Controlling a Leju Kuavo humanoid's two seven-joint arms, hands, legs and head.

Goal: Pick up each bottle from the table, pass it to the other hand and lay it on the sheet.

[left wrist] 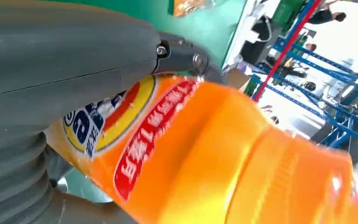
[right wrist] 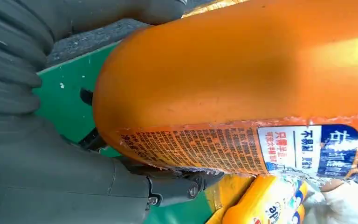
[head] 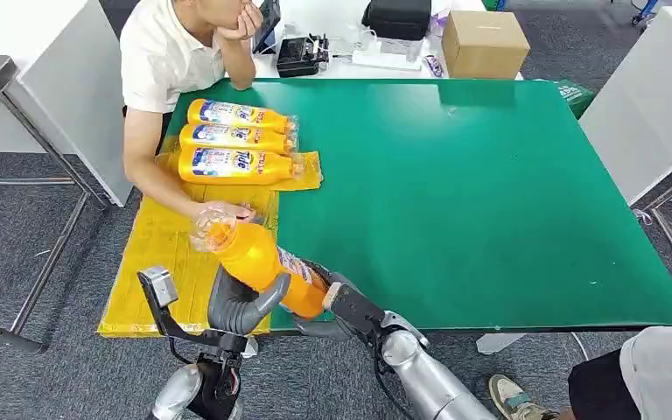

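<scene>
An orange bottle [head: 258, 258] with a clear cap is held tilted over the table's front left corner, cap end toward the yellow sheet [head: 153, 262]. My left hand [head: 241, 304] grips its middle from the sheet side, and its grey thumb [left wrist: 51, 60] lies over the plain orange side of the bottle [left wrist: 214, 154]. My right hand [head: 346, 306] holds the base end between its fingers. Three more orange bottles [head: 236, 138] lie side by side on the sheet's far part.
A person sits at the table's far left; one hand [head: 227, 211] rests by the held bottle's cap. The green table [head: 490, 192] stretches to the right. A cardboard box [head: 484, 42] and dark cases stand behind it. Another person's leg [head: 647, 376] is at the front right.
</scene>
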